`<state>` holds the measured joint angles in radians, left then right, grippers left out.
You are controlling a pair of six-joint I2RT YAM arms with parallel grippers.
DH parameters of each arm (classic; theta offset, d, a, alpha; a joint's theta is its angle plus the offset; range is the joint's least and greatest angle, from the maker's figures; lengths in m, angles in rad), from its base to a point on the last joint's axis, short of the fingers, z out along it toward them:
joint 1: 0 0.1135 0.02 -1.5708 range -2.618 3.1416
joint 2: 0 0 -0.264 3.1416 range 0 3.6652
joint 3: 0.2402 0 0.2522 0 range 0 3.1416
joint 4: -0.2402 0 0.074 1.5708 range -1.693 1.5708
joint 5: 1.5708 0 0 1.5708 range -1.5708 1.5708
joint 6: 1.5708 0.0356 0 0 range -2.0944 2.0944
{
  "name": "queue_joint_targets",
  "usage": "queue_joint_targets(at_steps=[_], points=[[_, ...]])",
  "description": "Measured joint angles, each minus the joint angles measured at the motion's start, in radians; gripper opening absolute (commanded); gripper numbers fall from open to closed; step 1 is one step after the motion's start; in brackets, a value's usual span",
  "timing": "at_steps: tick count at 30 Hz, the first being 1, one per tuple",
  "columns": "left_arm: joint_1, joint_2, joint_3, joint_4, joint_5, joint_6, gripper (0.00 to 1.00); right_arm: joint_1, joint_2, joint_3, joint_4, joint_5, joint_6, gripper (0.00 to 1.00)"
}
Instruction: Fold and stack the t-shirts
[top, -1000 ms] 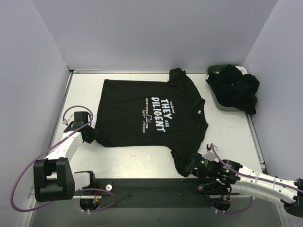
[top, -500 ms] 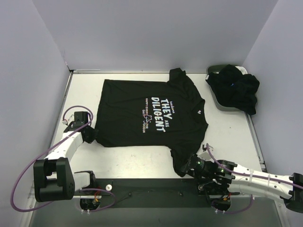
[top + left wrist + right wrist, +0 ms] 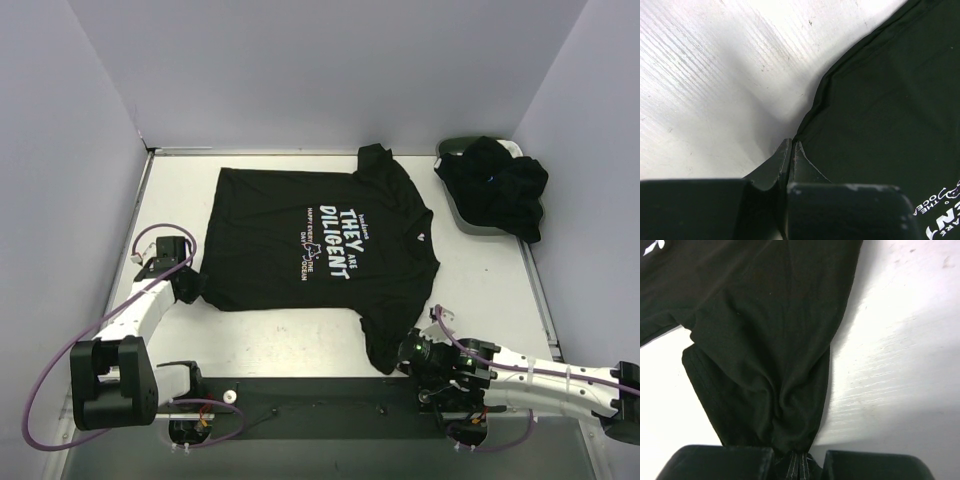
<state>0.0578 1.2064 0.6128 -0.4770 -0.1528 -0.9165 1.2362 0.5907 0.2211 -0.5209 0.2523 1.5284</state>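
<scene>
A black t-shirt [image 3: 320, 240] with white lettering lies spread flat on the white table, turned sideways. My left gripper [image 3: 188, 285] is shut on its near-left hem corner, and the left wrist view [image 3: 792, 145] shows the corner pinched between the closed jaws. My right gripper [image 3: 405, 352] is shut on the near sleeve [image 3: 385, 340]. In the right wrist view [image 3: 799, 460] the sleeve cloth [image 3: 770, 365] bunches into the jaws. More black shirts [image 3: 500, 185] are heaped in the basket at the back right. No white garment shows.
A dark oval basket [image 3: 455, 152] stands at the back right by the right wall. Grey walls close the table on three sides. A black base rail [image 3: 320, 410] runs along the near edge. Bare white table [image 3: 480, 270] lies right of the shirt.
My right gripper has slid a little left and forward along the near edge, and the sleeve end has bunched with it. The left arm and the rest of the shirt have not moved.
</scene>
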Motion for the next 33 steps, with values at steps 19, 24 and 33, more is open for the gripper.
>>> queue_joint_targets(at_steps=[19, 24, 33], points=[[0.000, -0.034, 0.000, -0.016, -0.016, 0.008, 0.00, 0.003, -0.079, 0.138, -0.290, 0.143, -0.017, 0.43], [0.000, -0.034, 0.000, -0.016, -0.016, 0.008, 0.00, 0.021, -0.052, 0.128, -0.291, 0.133, -0.021, 0.49], [0.000, -0.034, 0.000, -0.016, -0.016, 0.009, 0.00, 0.080, -0.011, 0.111, -0.238, 0.113, -0.006, 0.49]])
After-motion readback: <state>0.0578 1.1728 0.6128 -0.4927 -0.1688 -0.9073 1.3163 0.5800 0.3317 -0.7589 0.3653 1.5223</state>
